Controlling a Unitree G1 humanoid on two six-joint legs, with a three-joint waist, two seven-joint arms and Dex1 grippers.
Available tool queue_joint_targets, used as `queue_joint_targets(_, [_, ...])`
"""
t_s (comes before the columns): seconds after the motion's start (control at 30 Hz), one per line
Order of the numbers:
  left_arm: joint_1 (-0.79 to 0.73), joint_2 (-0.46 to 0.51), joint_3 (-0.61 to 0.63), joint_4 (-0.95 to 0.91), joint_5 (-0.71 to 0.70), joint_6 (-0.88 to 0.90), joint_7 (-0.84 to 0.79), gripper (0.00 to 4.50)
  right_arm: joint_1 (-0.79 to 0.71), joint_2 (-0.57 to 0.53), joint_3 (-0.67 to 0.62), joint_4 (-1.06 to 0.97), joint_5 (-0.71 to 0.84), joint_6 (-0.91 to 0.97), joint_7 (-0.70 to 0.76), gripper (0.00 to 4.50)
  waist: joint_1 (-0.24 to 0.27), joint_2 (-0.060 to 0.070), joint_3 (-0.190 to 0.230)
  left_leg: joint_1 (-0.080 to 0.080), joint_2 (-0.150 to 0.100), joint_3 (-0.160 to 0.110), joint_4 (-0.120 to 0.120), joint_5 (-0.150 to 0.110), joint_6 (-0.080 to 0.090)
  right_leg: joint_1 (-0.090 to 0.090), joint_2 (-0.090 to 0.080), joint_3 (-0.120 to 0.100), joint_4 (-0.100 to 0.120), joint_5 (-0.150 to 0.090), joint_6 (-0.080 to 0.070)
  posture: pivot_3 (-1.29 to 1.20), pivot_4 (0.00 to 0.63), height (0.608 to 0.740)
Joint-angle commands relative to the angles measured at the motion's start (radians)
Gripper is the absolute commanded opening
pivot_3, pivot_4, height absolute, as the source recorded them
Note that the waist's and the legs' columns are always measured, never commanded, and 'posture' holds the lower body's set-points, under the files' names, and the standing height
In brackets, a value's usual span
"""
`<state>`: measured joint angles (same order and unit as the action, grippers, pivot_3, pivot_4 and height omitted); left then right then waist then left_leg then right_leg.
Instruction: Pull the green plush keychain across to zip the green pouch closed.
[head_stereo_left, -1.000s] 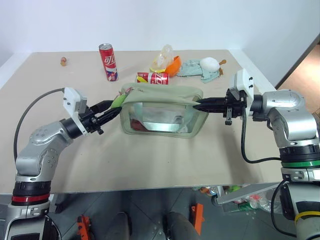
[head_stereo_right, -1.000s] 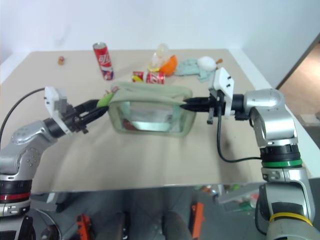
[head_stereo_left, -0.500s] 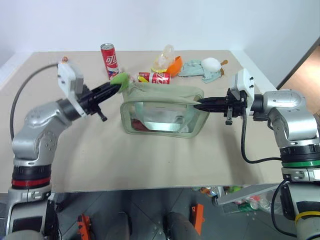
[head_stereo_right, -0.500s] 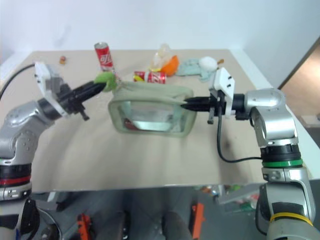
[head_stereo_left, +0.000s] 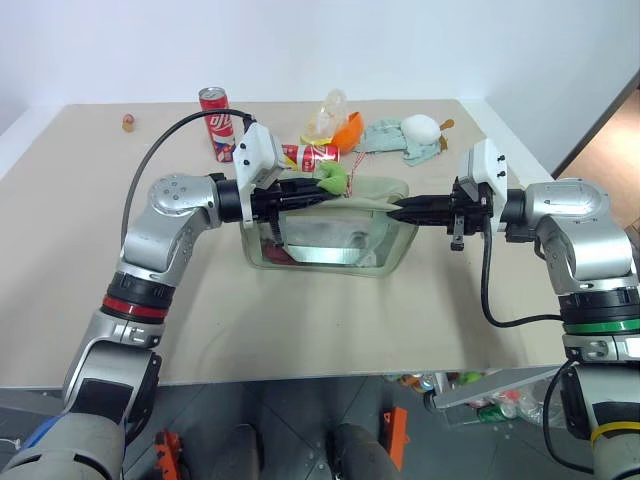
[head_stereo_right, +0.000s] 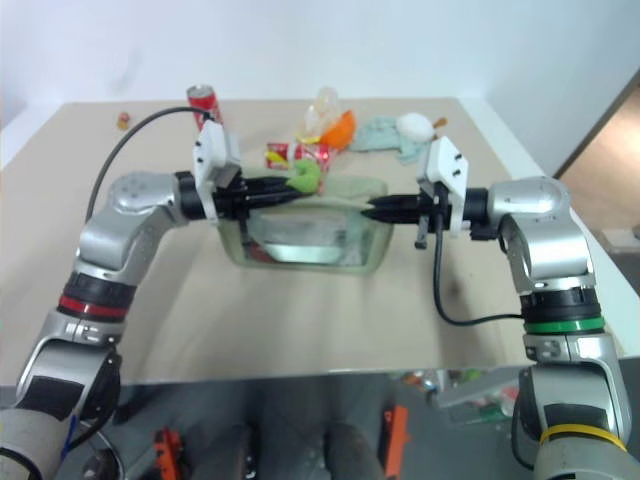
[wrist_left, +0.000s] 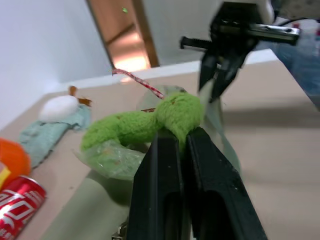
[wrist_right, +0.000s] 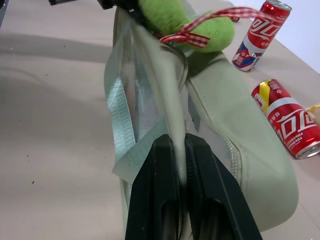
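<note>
My left gripper (head_stereo_left: 312, 194) has its jaws clamped on the green plush keychain (head_stereo_left: 333, 178), which sits above the top seam of the green pouch (head_stereo_left: 330, 228), roughly at the middle of its length. I hold the charm so that a sideways pull carries the zipper slider with it; the slider itself is hidden under the plush, so I judge, rather than see, that it is about halfway along. A red checked ribbon (wrist_right: 197, 30) loops off the charm.

The pouch hangs between my two arms, its lower edge close over the bench (head_stereo_left: 330, 330); whether it touches I cannot tell. Its clear window faces me.

My right gripper (head_stereo_left: 403, 211) has its jaws closed on the pouch's right end, pinching the fabric tab beside the seam. That grip is the anchor: it keeps the seam taut so the slider has something to run against.

The stretch of seam from charm to right jaws looks unobstructed, so I judge the pull has open room until the two grippers come near each other. Behind the pouch lie a tipped red can (head_stereo_left: 308, 155), a standing can (head_stereo_left: 217, 123), an orange cup (head_stereo_left: 349, 130) and a mint cloth (head_stereo_left: 390, 138): near the back edge of my path, but apart from it. The bench in front is bare.
</note>
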<state>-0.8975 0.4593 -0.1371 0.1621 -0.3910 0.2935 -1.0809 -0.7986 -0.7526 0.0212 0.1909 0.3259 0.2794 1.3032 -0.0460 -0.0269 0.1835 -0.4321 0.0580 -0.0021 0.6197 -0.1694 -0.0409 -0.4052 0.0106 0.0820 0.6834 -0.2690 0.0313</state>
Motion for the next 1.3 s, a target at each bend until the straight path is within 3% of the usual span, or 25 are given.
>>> queue_joint_targets(0.03, [-0.038, 0.022, 0.026, -0.011, -0.012, 0.038, -0.024, 1.65, -0.012, -0.013, -0.019, -0.043, 0.010, -0.006, -0.004, 0.00, 0.000, 0.000, 0.000, 0.000, 0.000, 0.000, 0.000, 0.000, 0.000, 0.000, 0.000, 0.000, 0.000, 0.000, 0.000, 0.00, 0.150, 0.740])
queue_joint_targets(0.13, [-0.031, 0.071, 0.061, -0.078, -0.050, 0.101, -0.044, 2.65, -0.005, -0.014, -0.021, -0.041, 0.008, -0.012, -0.006, 0.00, -0.002, 0.000, 0.000, 0.000, 0.000, 0.000, 0.000, 0.000, 0.000, 0.000, 0.000, 0.000, 0.000, -0.002, 0.004, 0.00, 0.150, 0.740])
queue_joint_targets(0.27, [0.026, 0.152, 0.109, -0.193, -0.088, 0.175, -0.041, 2.65, 0.003, -0.015, -0.022, -0.048, 0.007, -0.016, -0.010, 0.00, -0.003, 0.000, 0.000, 0.000, 0.001, 0.000, -0.001, 0.000, 0.000, -0.001, 0.001, 0.000, 0.000, -0.002, 0.004, 0.00, 0.150, 0.740])
queue_joint_targets(0.47, [0.263, 0.282, 0.258, -0.444, -0.171, 0.345, 0.068, 2.65, 0.006, -0.012, -0.021, -0.040, 0.010, -0.023, -0.008, 0.00, -0.002, 0.000, 0.000, 0.000, 0.002, -0.001, -0.001, 0.000, 0.000, -0.001, 0.000, -0.001, 0.000, -0.002, 0.001, 0.00, 0.150, 0.740])
queue_joint_targets(0.63, [0.400, 0.235, 0.379, -0.493, -0.162, 0.337, 0.251, 2.65, 0.006, -0.006, -0.018, -0.035, 0.010, -0.030, -0.008, 0.00, -0.001, 0.000, 0.000, 0.000, 0.002, -0.001, 0.000, 0.000, 0.000, 0.000, 0.000, -0.002, 0.000, -0.003, 0.003, 0.00, 0.150, 0.740])
queue_joint_targets(0.93, [0.452, 0.077, 0.299, -0.416, -0.116, 0.208, 0.335, 2.65, -0.007, -0.003, -0.012, -0.020, 0.004, -0.039, -0.003, 0.00, 0.000, 0.000, 0.000, 0.002, 0.002, -0.001, 0.001, 0.002, 0.001, 0.001, 0.000, -0.001, 0.000, 0.000, 0.004, 0.00, 0.150, 0.740])
queue_joint_targets(1.2, [0.419, 0.041, 0.256, -0.321, -0.068, 0.118, 0.333, 0.17, -0.005, -0.007, -0.024, -0.046, 0.031, 0.010, -0.010, 0.00, 0.000, 0.000, 0.000, 0.001, 0.002, -0.001, 0.000, 0.002, 0.001, 0.001, 0.000, -0.001, 0.000, 0.001, 0.001, 0.00, 0.150, 0.740])
queue_joint_targets(1.23, [0.417, 0.040, 0.252, -0.316, -0.066, 0.113, 0.330, 0.03, -0.010, -0.001, -0.038, -0.055, 0.055, 0.040, -0.019, 0.00, 0.000, 0.000, 0.000, 0.001, 0.001, -0.001, 0.000, 0.002, 0.001, 0.001, 0.000, -0.001, 0.000, 0.001, 0.001, 0.00, 0.150, 0.740])
queue_joint_targets(1.3, [0.414, 0.040, 0.248, -0.313, -0.066, 0.108, 0.327, 0.00, -0.016, 0.003, -0.055, -0.081, 0.087, 0.089, -0.035, 0.80, 0.000, 0.000, 0.000, 0.001, 0.001, -0.001, 0.000, 0.002, 0.001, 0.001, 0.000, -0.001, 0.000, 0.001, 0.001, 0.00, 0.150, 0.740])
